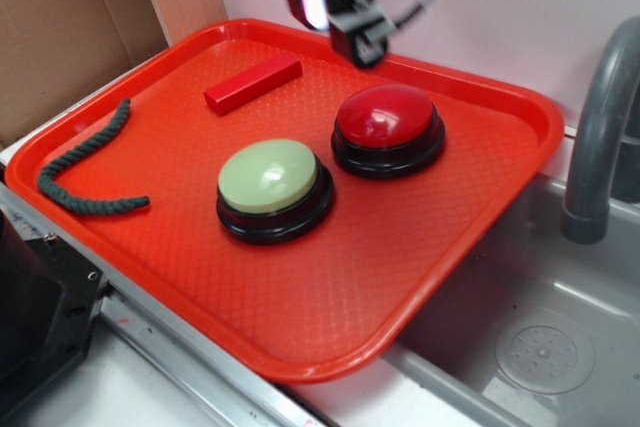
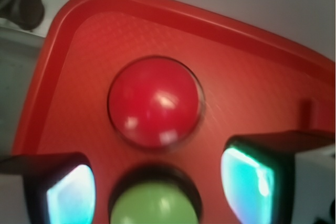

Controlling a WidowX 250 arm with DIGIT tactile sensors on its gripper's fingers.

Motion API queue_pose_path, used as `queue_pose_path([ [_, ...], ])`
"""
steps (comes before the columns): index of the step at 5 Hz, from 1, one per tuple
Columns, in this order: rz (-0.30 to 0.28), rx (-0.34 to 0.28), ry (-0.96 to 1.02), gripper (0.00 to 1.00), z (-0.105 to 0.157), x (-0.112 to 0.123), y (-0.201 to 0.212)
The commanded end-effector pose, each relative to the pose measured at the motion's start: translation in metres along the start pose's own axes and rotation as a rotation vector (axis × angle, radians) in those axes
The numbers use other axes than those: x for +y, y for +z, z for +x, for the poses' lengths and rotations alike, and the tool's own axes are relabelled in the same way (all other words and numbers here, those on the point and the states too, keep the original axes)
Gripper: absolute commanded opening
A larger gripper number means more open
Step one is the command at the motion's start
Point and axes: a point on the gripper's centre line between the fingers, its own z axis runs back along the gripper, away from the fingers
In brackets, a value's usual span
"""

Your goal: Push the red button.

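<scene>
1. The red button [image 1: 388, 119] sits on the far right part of the orange tray [image 1: 460, 237], its glossy dome standing on a black round base. In my wrist view the red dome [image 2: 155, 102] lies a little left of centre and clear of anything on top of it.

2. My hand [image 1: 345, 9] hangs in the air above the tray's far rim, behind the button and somewhat to its left in the exterior view, not touching it. The wrist view shows my two fingertips [image 2: 256, 176] spread well apart at the bottom corners, with nothing held between them.

3. Just in front of the red button sits the green button [image 1: 270, 179], the same shape and very near it, so a sloppy descent could strike the wrong dome.

4. To press well, I judge I should first bring the hand over the crown of the red dome, then come straight down. A closed hand, or one fingertip set on the crown, would push more surely than two spread tips that may slide off the curved sides.

5. Farther off lie a red block [image 1: 253, 83] near the back of the tray and a dark rope [image 1: 88, 169] at its left edge; neither is in my way. The tray rests on a surface beside a grey sink [image 1: 540, 337].
</scene>
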Motion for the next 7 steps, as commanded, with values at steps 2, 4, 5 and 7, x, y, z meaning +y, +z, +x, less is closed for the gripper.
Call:
queue_pose_path([
  [2, 0.042, -0.043, 0.018, 1.00, -0.011, 0.004, 0.035],
  [4, 0.057, 0.042, 0.015, 1.00, -0.029, 0.010, 0.056],
  [5, 0.077, 0.039, 0.012, 1.00, -0.036, 0.014, 0.065],
  [7, 0.113, 0.019, 0.010, 1.00, -0.042, 0.013, 0.071],
])
